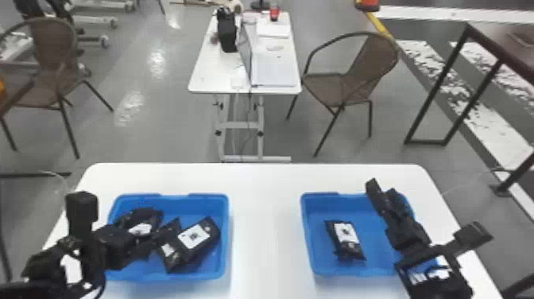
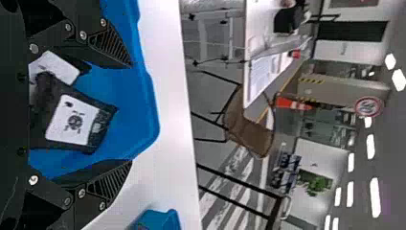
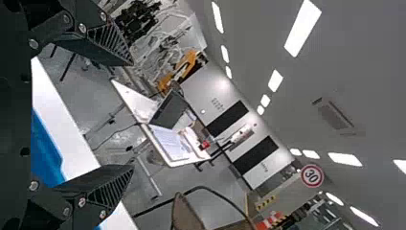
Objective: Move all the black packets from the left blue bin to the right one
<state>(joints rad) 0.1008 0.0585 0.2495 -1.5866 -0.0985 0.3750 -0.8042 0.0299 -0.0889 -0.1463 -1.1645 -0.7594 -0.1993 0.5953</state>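
Left jaws (image 1: 161,237) spread apart over left bin (image 1: 198,202), nothing gripped; packets (image 1: 194,237) heaped inside. Right of left bin on bench (image 1: 264,222): right bin (image 1: 343,204), single packet (image 1: 347,239) inside, right jaws (image 1: 382,189) above, parted.

Left arm (image 1: 117,244) occludes part of the left bin (image 1: 198,202). Right arm (image 1: 407,234) occludes part of the right bin (image 1: 318,206). Bench (image 1: 266,222): cut off at head view's bottom edge.

Laptop (image 1: 245,51) on far table (image 1: 218,75), wicker chairs (image 1: 359,75)
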